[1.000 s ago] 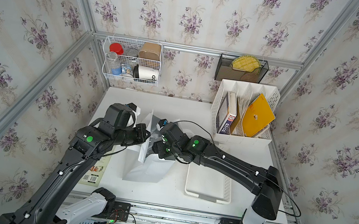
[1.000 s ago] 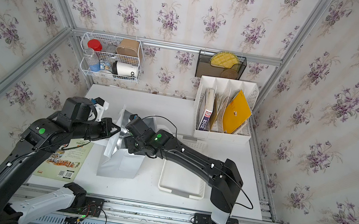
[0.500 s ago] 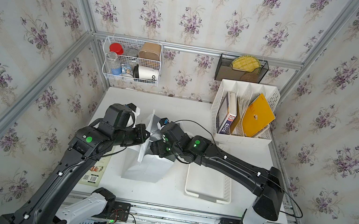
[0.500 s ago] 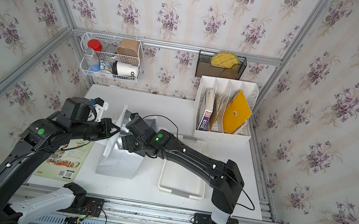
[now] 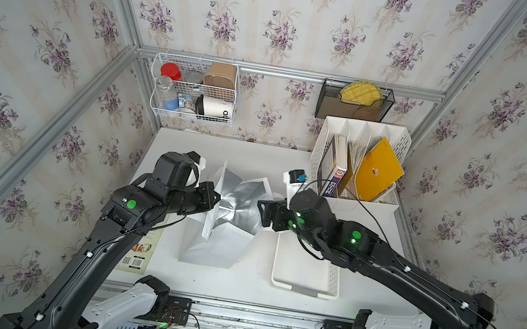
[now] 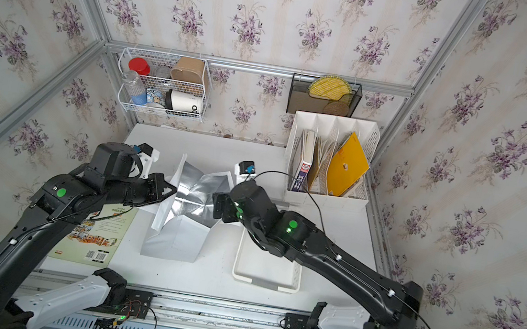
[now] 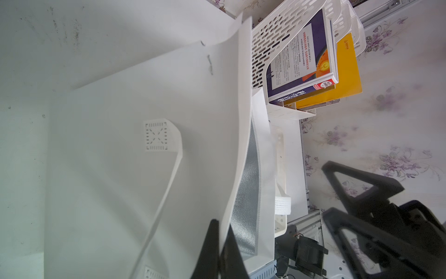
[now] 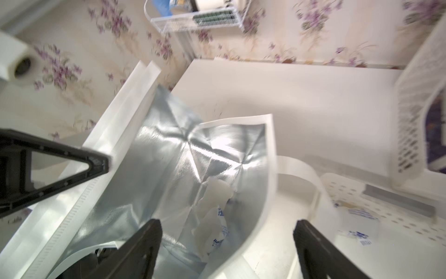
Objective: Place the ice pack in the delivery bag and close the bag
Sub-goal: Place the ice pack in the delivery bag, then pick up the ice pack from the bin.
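Right gripper (image 8: 226, 223) had backed from the delivery bag (image 5: 222, 249), jaws wide. Ice pack (image 8: 213, 217) stood endwise inside; left gripper (image 7: 220, 239) clamped the rim.

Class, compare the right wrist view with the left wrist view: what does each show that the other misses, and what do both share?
Right wrist only: the ice pack inside the delivery bag, against its foil lining. Left wrist only: the bag's white outer wall with its sewn strap, a book and a yellow folder. Both: the foil lining, the left gripper gripping the bag's rim, the perforated tray.
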Robot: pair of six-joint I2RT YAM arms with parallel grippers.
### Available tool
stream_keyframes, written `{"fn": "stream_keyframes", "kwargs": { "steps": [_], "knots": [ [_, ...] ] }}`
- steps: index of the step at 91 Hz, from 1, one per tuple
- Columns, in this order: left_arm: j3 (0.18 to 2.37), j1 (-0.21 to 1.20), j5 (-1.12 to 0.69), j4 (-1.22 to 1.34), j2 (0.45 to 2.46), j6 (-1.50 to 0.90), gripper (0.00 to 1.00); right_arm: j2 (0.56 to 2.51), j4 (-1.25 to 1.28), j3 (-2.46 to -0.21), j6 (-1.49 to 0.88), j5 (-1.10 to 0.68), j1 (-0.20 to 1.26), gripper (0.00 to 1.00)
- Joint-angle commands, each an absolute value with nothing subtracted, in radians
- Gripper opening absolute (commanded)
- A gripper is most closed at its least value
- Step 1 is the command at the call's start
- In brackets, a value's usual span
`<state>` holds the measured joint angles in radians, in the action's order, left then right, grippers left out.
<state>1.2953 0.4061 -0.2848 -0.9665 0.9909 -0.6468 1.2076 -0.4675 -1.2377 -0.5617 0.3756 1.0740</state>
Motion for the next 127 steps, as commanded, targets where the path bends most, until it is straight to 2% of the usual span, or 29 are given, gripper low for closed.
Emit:
{"fn": "stream_keyframes", "kwargs": {
  "steps": [1,18,33,50,83,127],
  "knots": [
    [1.286,0.405,-0.28,-0.946,0.991,-0.632,0.0,1.071,-0.454,-1.113,-0.69,0.48,1.01,0.94],
    [1.265,0.405,-0.275,-0.945,0.991,-0.634,0.0,0.895,-0.504,-0.872,-0.851,0.364,0.788,0.92],
    [1.259,0.405,-0.273,-0.949,0.98,-0.64,0.0,0.93,-0.443,-0.726,-0.924,0.143,0.645,0.92],
    [1.258,0.405,-0.27,-0.95,0.976,-0.641,0.0,1.092,-0.343,-0.701,-1.01,0.032,0.634,0.93],
    [1.246,0.405,-0.252,-0.944,0.974,-0.63,0.0,1.296,-0.346,-0.786,-1.123,0.101,0.635,0.95],
    [1.24,0.405,-0.235,-0.941,0.997,-0.62,0.0,1.472,-0.32,-0.891,-1.135,0.141,0.638,0.83]
  ]
}}
